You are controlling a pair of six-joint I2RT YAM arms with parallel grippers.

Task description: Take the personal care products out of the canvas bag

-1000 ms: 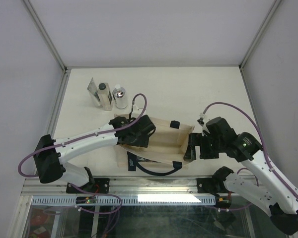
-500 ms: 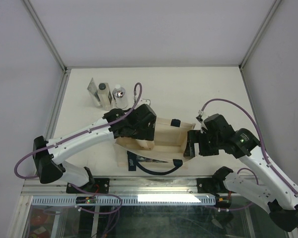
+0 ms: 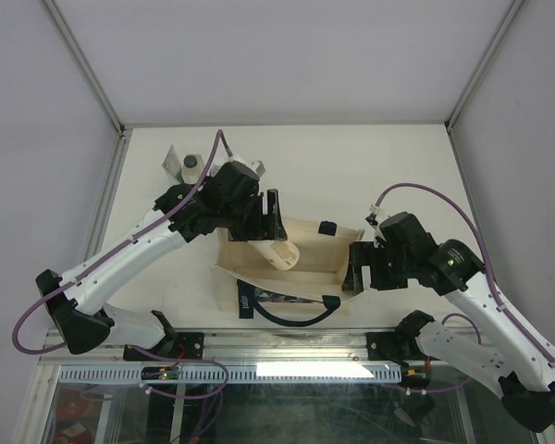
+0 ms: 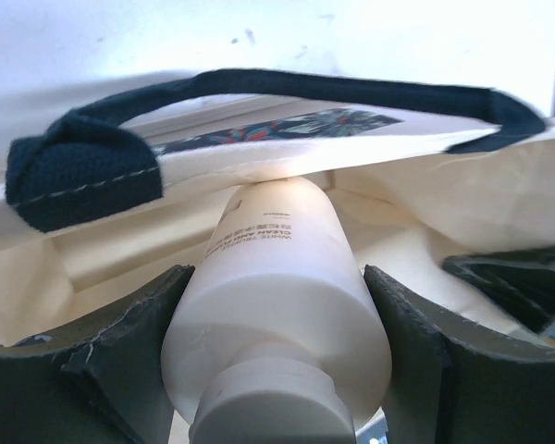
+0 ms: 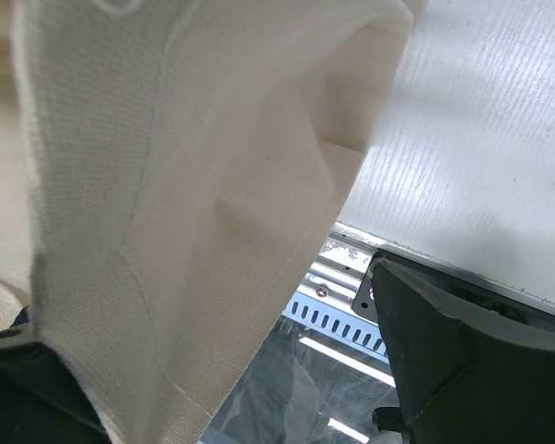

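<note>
Left gripper (image 4: 276, 370) grips beige bottle (image 4: 277, 268), base toward bag (image 4: 259, 159).

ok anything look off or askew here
Nothing is spilled or damaged. The beige bottle sits tilted in the left gripper, partly inside the canvas bag. The bag's right end hangs raised between the open jaws of the right gripper.

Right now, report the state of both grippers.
Left gripper: closed on the beige bottle.
Right gripper: jaws open, with the canvas bag wall between them, not clamped.
</note>
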